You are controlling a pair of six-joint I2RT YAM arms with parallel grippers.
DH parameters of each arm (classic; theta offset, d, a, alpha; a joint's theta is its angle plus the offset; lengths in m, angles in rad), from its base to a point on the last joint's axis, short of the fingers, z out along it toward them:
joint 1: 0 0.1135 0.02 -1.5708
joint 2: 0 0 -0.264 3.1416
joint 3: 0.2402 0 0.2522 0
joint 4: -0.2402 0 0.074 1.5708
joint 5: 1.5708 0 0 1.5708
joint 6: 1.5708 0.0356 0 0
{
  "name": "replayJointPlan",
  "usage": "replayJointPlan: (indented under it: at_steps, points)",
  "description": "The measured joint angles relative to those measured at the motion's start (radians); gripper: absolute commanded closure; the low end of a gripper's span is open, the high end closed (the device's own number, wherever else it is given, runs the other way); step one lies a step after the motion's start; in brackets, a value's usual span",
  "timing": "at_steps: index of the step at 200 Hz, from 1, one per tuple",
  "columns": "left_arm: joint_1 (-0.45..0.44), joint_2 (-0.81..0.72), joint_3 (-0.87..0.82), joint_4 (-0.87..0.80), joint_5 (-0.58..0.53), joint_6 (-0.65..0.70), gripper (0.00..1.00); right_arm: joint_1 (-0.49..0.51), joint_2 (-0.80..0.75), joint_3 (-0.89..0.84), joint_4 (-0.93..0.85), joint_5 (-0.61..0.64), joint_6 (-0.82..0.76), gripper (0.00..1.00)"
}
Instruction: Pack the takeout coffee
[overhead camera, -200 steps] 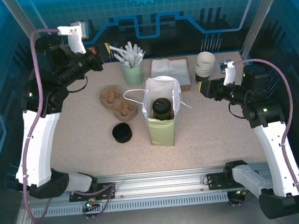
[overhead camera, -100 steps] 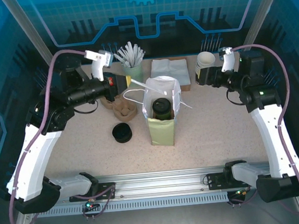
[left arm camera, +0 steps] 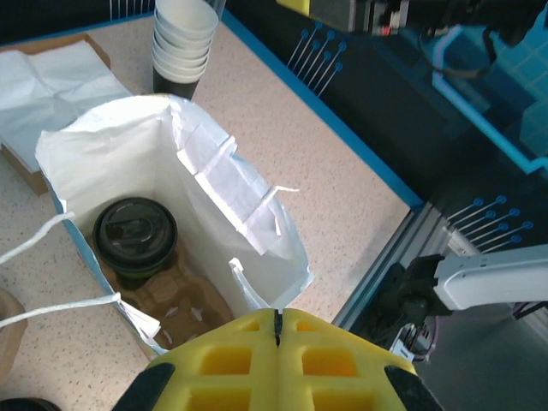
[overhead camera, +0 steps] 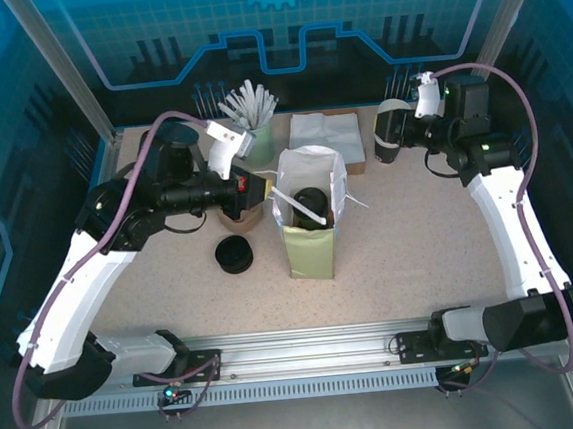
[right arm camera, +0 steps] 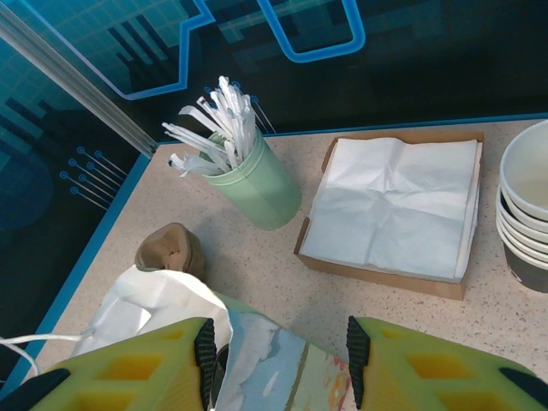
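Left claw (left arm camera: 276, 325) is pressed together, hovering at the bag's (left arm camera: 218, 167) 9 o'clock rim. One sideways nudge and that light bag could tip over, coffee (left arm camera: 134, 229) and all. Right claw (right arm camera: 280, 342) has its jaws apart with nothing in them, off at 2 o'clock by the cup stack (left arm camera: 184, 34). The coffee's upright in the bag, in a pulp carrier (left arm camera: 184, 304). Green cup (right arm camera: 257, 184) at 11 o'clock holds white sticks.

The takeout coffee (overhead camera: 313, 198) is a small cup with dark sides and a round black plastic lid, which is pressed on. It stands upright deep inside the open paper bag (overhead camera: 335, 170) on the worktop (overhead camera: 420, 253), far below the bag's rim. In the left wrist view the cup (left arm camera: 134, 233) sits in one pocket of a brown cardboard carrier (left arm camera: 184, 308) on the bag's floor.
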Motion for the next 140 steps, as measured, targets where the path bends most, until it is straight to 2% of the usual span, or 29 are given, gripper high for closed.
replayJointPlan:
  at_steps: [66, 96, 104, 115, 140]
  points:
    - [-0.023, 0.098, -0.038, -0.048, -0.03, 0.003, 1.0, 0.023, 0.096, 0.05, -0.008, 0.033, 0.017, 0.52]
    - [-0.025, 0.127, -0.051, -0.057, -0.043, -0.001, 0.95, 0.047, 0.15, 0.074, -0.026, 0.08, 0.065, 0.51]
    - [-0.025, 0.133, -0.057, -0.058, -0.043, -0.002, 0.92, 0.05, 0.168, 0.083, -0.033, 0.092, 0.072, 0.51]
    - [-0.025, 0.14, -0.069, -0.055, -0.043, 0.0, 0.81, 0.061, 0.198, 0.1, -0.041, 0.114, 0.079, 0.5]
    - [-0.025, 0.152, -0.082, -0.054, -0.045, -0.021, 0.64, 0.097, 0.273, 0.157, -0.06, 0.151, 0.077, 0.5]
